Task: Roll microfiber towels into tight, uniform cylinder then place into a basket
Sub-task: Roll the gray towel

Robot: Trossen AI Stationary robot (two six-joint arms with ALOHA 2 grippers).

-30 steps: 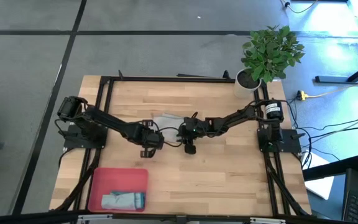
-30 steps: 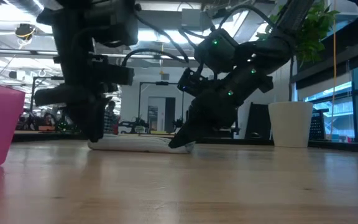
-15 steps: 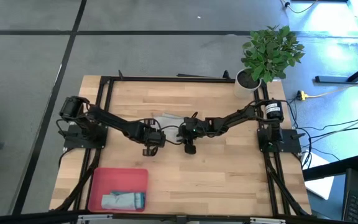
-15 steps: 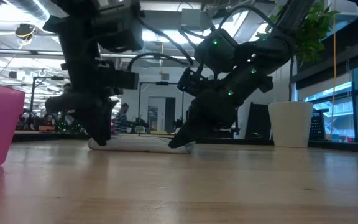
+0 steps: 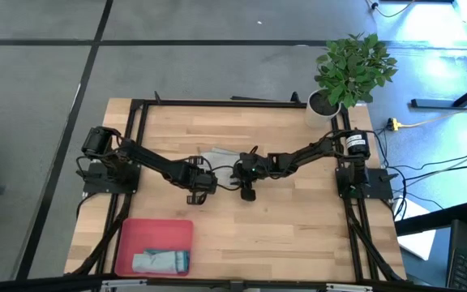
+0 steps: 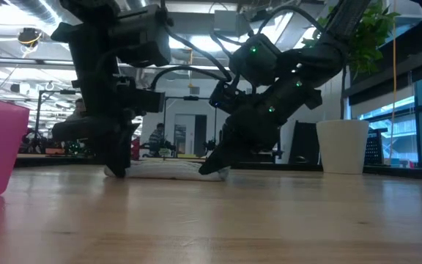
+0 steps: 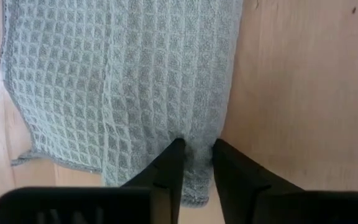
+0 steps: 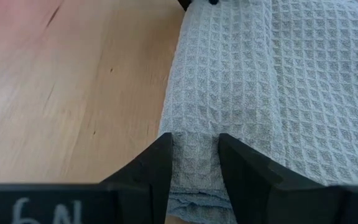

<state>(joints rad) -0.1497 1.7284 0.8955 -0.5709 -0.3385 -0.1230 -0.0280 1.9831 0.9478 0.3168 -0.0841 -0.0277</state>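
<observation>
The light grey towel [image 5: 220, 156] lies on the table's middle, with a folded or rolled strip along its near edge [image 8: 219, 81]. My left gripper [image 5: 194, 190] is closing on the strip's left end, and my right gripper [image 5: 246, 190] is part open around its right end. Both show low over the table in the low view, the left gripper [image 6: 116, 167] and the right gripper [image 6: 212, 167]. The pink-red basket [image 5: 128, 235] stands at the near left. The pale blue-teal towel [image 5: 160, 261] lies rolled inside it. My left gripper has the left end of the towel's folded strip [image 7: 196, 144] between its two fingers [image 7: 169, 163]. The fingers slant down from the table's left and lie along the strip. The towel lies on the table. How many layers it holds, I cannot tell. My right gripper has the right end of the same strip [image 8: 194, 146] between its two fingers [image 8: 157, 158]. The fingers slant down from the table's right and lie along the strip. The cloth lies slack on the table, several layers thick at its end.
A white plant pot [image 5: 321, 107] with a green plant stands at the far right corner. Bare wood lies near the grippers and to the basket's right. A dark frame rail [image 5: 217, 103] runs along the table's far edge.
My left gripper has gone a little toward the table's right edge, along the towel's near edge. My right gripper and the towel have kept still.
</observation>
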